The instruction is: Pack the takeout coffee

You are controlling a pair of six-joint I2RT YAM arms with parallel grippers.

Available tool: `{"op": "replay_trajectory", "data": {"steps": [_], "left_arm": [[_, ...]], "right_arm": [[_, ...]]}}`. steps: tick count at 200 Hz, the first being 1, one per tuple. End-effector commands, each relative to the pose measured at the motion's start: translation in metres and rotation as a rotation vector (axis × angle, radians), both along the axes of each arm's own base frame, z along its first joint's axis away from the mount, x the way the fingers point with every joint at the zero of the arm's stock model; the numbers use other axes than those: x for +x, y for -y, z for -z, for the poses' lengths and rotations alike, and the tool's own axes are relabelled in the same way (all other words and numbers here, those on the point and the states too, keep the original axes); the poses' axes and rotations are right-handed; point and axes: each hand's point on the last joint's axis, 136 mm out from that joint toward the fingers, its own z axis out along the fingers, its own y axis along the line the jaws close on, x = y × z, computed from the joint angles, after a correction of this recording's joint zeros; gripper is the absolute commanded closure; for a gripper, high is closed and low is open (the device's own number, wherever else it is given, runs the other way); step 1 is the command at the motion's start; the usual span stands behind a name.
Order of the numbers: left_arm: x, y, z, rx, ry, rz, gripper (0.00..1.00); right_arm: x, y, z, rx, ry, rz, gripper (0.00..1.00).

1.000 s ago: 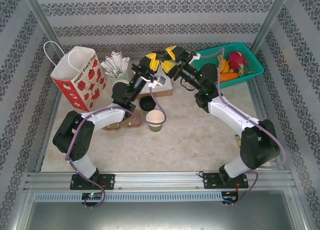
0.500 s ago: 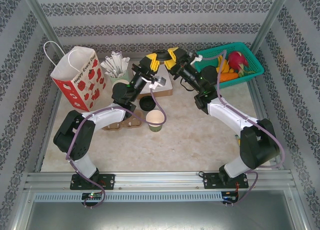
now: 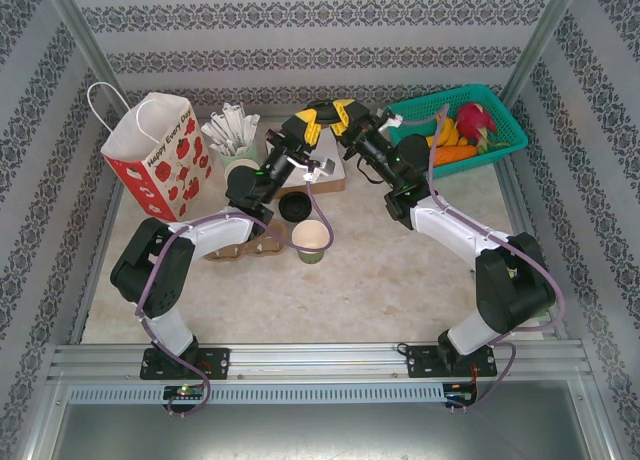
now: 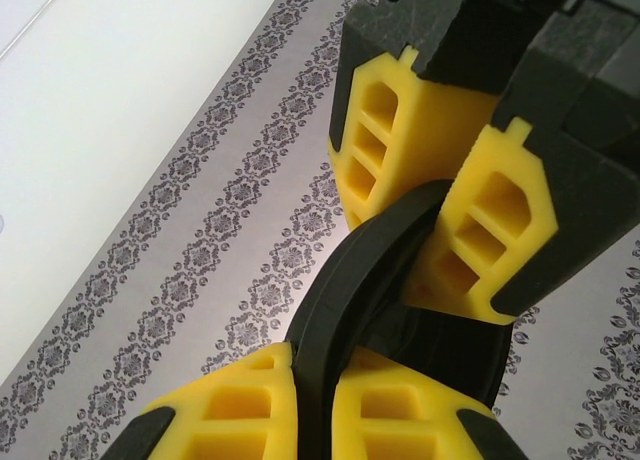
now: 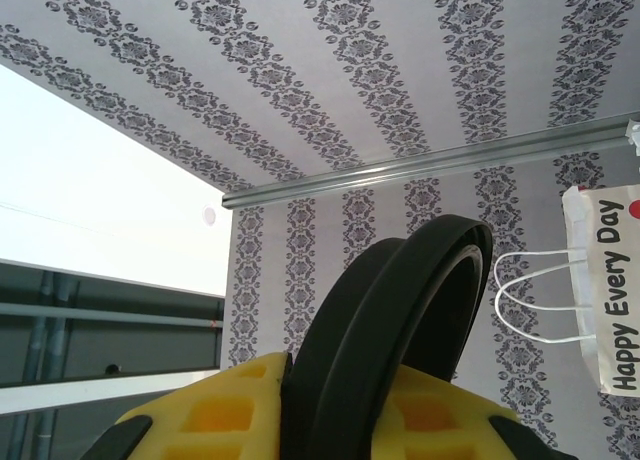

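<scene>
Up in mid-air, left pincer (image 4: 315, 375) and right pincer (image 5: 340, 385) tight on black lid (image 4: 362, 265).

A teal fruit basket (image 3: 508, 125) sits far right on the surface (image 3: 380, 270), a flowered paper bag (image 3: 150, 155) far left, and a cardboard carrier (image 3: 250, 248) between them.

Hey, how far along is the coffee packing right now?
Nothing packed yet. The left end effector and right end effector both pinch a black lid in midair. The green cup stands lidless on the table. Remaining: lid it, then put it into the flowered bag.
</scene>
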Motion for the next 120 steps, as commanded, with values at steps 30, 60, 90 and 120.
{"op": "replay_trajectory", "data": {"steps": [30,60,90,120], "left_arm": [[-0.006,0.012,0.007,0.012,0.008,0.038,0.79],[0.002,0.008,0.009,-0.037,-0.063,0.036,0.69],[0.005,0.003,0.013,-0.113,-0.162,0.068,0.4],[0.012,-0.013,0.005,-0.297,-0.291,0.091,0.06]], "right_arm": [[-0.005,0.011,-0.019,0.026,0.101,0.069,1.0],[-0.008,0.015,-0.028,0.013,0.146,0.096,1.0],[-0.01,0.024,-0.031,-0.021,0.185,0.147,1.0],[-0.011,0.039,-0.034,-0.096,0.251,0.21,1.0]]}}
